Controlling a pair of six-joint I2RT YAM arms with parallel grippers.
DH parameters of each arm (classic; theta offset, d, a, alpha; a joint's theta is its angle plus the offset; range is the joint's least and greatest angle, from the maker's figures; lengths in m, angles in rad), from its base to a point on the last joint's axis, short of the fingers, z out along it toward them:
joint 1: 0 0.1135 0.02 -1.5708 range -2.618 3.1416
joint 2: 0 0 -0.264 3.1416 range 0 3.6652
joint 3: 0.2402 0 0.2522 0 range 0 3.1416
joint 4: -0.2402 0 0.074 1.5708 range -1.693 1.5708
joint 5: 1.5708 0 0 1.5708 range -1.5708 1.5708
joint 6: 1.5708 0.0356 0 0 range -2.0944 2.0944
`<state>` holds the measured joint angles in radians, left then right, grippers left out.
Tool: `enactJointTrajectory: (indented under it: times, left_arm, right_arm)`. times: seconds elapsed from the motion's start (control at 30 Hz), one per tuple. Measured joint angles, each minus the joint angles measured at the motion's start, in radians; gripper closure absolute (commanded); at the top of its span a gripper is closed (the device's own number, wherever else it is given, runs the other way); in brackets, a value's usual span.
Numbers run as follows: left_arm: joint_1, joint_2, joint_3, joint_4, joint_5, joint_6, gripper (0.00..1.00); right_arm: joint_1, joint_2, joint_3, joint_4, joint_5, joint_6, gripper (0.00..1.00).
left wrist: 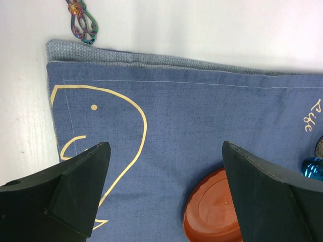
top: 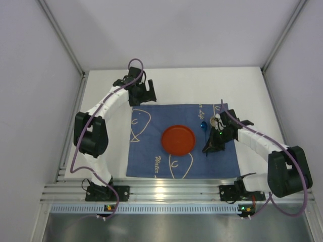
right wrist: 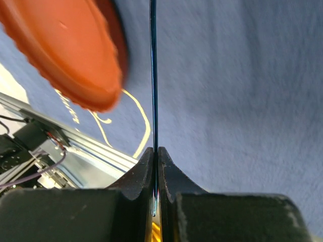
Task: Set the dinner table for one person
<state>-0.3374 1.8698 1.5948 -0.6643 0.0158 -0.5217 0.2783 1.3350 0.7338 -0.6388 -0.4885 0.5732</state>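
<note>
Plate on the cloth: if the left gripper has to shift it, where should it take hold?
Probably the plate's left rim, one finger over the edge from above. It lies flat on the cloth and looks too wide to span, while the right gripper and its utensil crowd the right side.

Dk blue cloth (top: 224,161) w/ pale fish outlines + script, lying flat. Orange round plate (top: 178,139) on cloth, approx centre. Shiny blue utensil (top: 203,125) near plate's right side. Rainbow ornate handle (left wrist: 82,22) off cloth, just past its corner. Alu rails (top: 166,190) along near edge.
</note>
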Motion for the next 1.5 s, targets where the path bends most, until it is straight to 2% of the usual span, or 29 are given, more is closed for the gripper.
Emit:
enactJointTrajectory:
  times: [0.37, 0.4, 0.43, 0.5, 0.53, 0.63, 0.83, 1.07, 1.23, 1.5]
  left_arm:
    - [0.001, 0.061, 0.000, 0.017, 0.048, 0.002, 0.04]
    - [0.001, 0.066, 0.000, 0.017, 0.051, 0.002, 0.04]
    - [0.001, 0.069, 0.000, 0.017, 0.053, 0.002, 0.04]
    - [0.001, 0.070, 0.000, 0.017, 0.055, 0.002, 0.04]
    - [0.001, 0.070, 0.000, 0.017, 0.056, 0.001, 0.04]
    - [0.002, 0.070, 0.004, 0.018, 0.055, 0.002, 0.04]
    - [0.012, 0.070, 0.006, 0.018, 0.044, 0.002, 0.04]
    - [0.063, 0.077, 0.037, 0.020, -0.029, 0.024, 0.04]
    - [0.096, 0.171, 0.195, 0.024, -0.130, 0.077, 0.04]
    - [0.102, 0.429, 0.433, 0.080, -0.260, 0.164, 0.04]
  right_arm:
    - [0.000, -0.068, -0.152, 0.024, 0.000, 0.033, 0.99]
    - [0.000, -0.068, -0.152, 0.027, 0.001, 0.034, 0.96]
    - [0.000, -0.068, -0.152, 0.030, 0.002, 0.036, 0.82]
    - [0.000, -0.067, -0.152, 0.028, 0.011, 0.045, 0.71]
    - [0.000, -0.066, -0.152, 0.024, 0.020, 0.044, 0.59]
    - [0.000, -0.066, -0.148, 0.001, 0.046, 0.047, 0.47]
    - [0.000, -0.066, -0.066, -0.121, 0.107, 0.023, 0.47]
    - [0.000, -0.081, 0.151, -0.317, 0.175, -0.056, 0.47]
    - [0.000, -0.098, 0.255, -0.403, 0.199, -0.099, 0.48]
    - [0.000, -0.098, 0.262, -0.485, 0.204, -0.133, 0.51]
